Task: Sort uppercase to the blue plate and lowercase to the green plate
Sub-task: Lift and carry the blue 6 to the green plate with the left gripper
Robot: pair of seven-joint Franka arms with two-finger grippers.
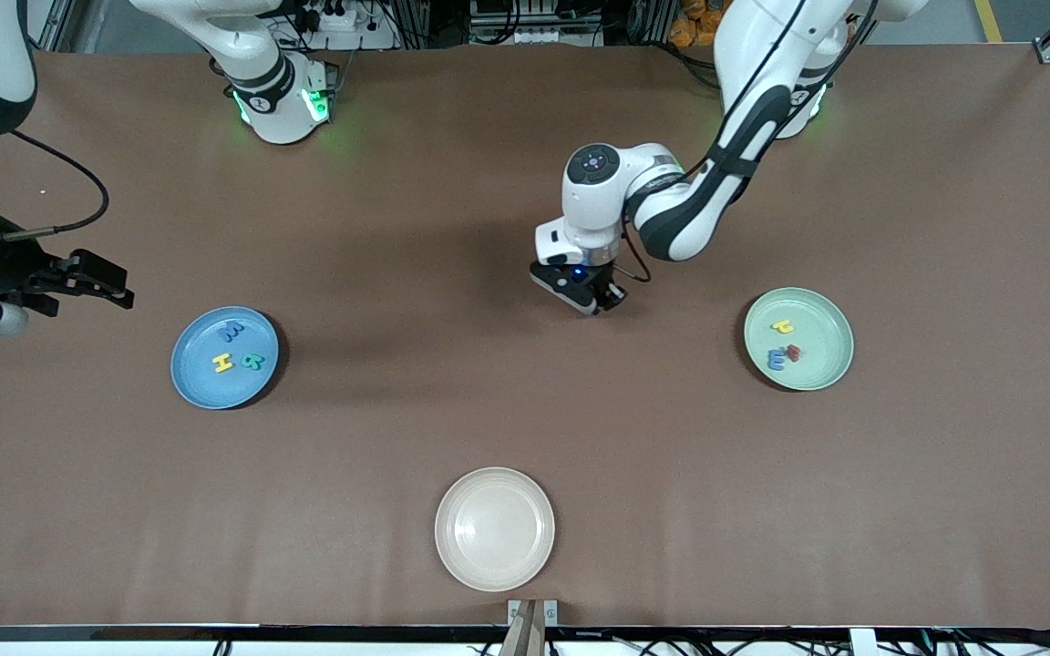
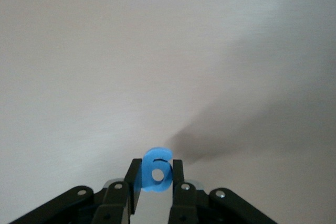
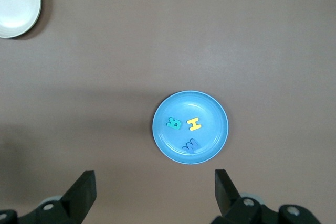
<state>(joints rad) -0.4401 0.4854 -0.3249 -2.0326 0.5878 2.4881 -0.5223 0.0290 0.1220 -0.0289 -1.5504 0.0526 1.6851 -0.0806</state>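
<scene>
With the cream plate [image 1: 494, 528] as landmark, nearest the front camera, the blue plate [image 1: 224, 356] with three letters lay farther, toward the right arm's end; the green plate [image 1: 798, 338] with three lay toward the left arm's. The left gripper [image 1: 600, 297], over bare table farther than the cream plate, was clamped on the blue g [image 2: 157, 176]. Carry it level to the green plate, lower, then release. The right gripper [image 3: 155, 192] waited, jaws wide, empty.

We see a sky-blue plate [image 1: 197, 383] carrying a yellow H [image 1: 223, 363], teal R [image 1: 254, 361] and blue M [image 1: 231, 333]. The mint-green plate [image 1: 821, 369] shows yellow, blue and red letters. The cream plate [image 1: 494, 528] sits on the brown table [image 1: 397, 228].
</scene>
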